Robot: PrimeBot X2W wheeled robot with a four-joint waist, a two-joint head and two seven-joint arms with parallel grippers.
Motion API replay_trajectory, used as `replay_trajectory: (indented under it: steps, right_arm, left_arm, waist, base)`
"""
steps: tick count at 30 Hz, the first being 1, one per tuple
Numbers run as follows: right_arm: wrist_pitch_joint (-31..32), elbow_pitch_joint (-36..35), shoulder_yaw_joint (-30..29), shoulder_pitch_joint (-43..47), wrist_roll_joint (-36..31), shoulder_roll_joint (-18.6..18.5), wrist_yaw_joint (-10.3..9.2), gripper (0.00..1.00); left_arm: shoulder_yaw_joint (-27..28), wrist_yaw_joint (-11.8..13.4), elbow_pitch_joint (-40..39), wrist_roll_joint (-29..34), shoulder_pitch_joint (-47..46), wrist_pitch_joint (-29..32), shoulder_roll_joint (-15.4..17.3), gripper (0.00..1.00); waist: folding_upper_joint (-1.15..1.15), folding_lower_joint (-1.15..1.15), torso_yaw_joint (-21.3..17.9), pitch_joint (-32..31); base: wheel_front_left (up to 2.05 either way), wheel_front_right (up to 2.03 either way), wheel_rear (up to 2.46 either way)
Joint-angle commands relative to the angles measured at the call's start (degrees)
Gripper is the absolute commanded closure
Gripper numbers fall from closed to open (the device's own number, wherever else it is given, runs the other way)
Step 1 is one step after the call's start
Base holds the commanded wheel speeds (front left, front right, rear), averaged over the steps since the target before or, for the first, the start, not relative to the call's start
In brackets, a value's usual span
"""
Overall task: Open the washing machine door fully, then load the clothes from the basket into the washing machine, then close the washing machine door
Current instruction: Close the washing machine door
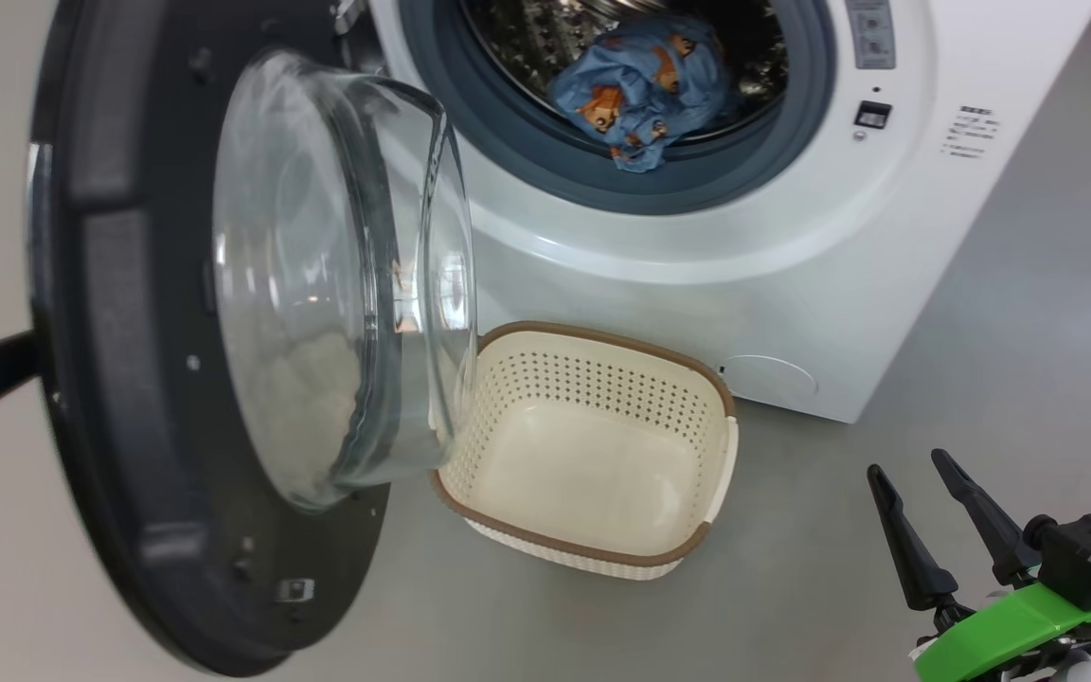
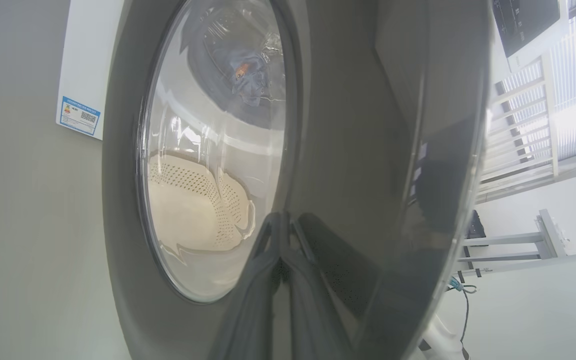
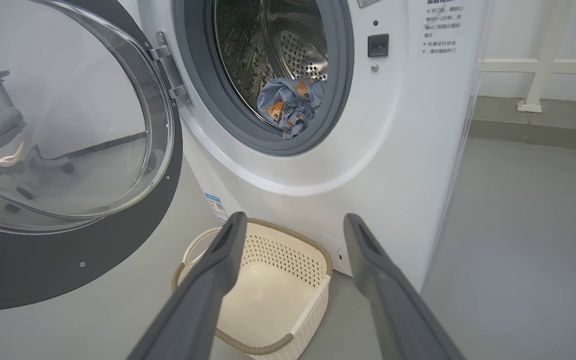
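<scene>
The washing machine (image 1: 792, 284) stands on the grey floor (image 1: 981, 398) with its mouth uncovered. The washing machine door (image 1: 119, 379) is swung out on its hinge toward my left, the glass bowl bulging toward the machine.

The basket (image 1: 602, 333) sits on the floor just before the machine, below the opening, and it is empty. The clothes (image 1: 645, 90) lie inside the drum at the front, with a fold drooping onto the grey seal (image 1: 527, 142).

So I judge the loading done and the closing of the door to be the step in hand.

My left end effector (image 2: 282, 225) has its fingers pressed together, holding nothing, with the tips at the door's glossy outer face beside the window; whether they touch it I cannot tell. My right end effector (image 1: 905, 464) hangs low, well apart from the machine, fingers spread wide and empty.

Next I would push the door round to the opening with my left arm. The drooping fold may catch between door and seal.
</scene>
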Motion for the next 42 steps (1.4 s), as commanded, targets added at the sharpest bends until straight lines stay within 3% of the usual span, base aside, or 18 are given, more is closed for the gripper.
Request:
replay_trajectory:
  steps: [1, 13, 25, 34, 42]
  right_arm:
    - [-0.28, -1.51, 0.85, 0.11, -0.53, -0.33, 0.48, 0.00]
    - [-0.28, -1.98, -0.42, 0.07, -0.94, 0.97, 0.48, 0.00]
    - [-0.28, -2.37, -1.40, -0.67, -1.16, 2.40, 0.48, 0.00]
    - [-0.28, -2.56, -1.87, -0.79, -1.23, 2.94, 0.48, 0.00]
    - [-0.28, -2.61, -2.61, -0.65, -1.38, 3.00, 0.48, 0.00]
  left_arm:
    - [2.16, -0.43, -2.84, -0.21, -1.53, -0.21, 1.72, 1.00]
    - [0.32, -0.43, -6.58, 1.06, -3.61, -1.84, -2.50, 1.00]
    - [-2.18, -0.43, -5.32, 3.67, -8.28, -4.76, -6.07, 1.00]
    - [-2.85, -0.43, -3.41, 4.66, -9.61, -6.71, -6.24, 1.00]
    - [-3.20, -0.43, -3.12, 4.95, -8.49, -8.67, -5.70, 1.00]
  waist:
    - [0.00, 0.00, -1.09, -0.09]
    - [0.00, 0.00, -7.61, 0.51]
    - [0.00, 0.00, -15.36, 1.55]
    - [0.00, 0.00, -19.14, 1.97]
    - [0.00, 0.00, -19.09, 1.83]
  base:
    - [0.00, 0.00, 0.00]
    - [0.00, 0.00, 0.00]
    - [0.00, 0.00, 0.00]
    - [0.00, 0.00, 0.00]
    - [0.00, 0.00, 0.00]
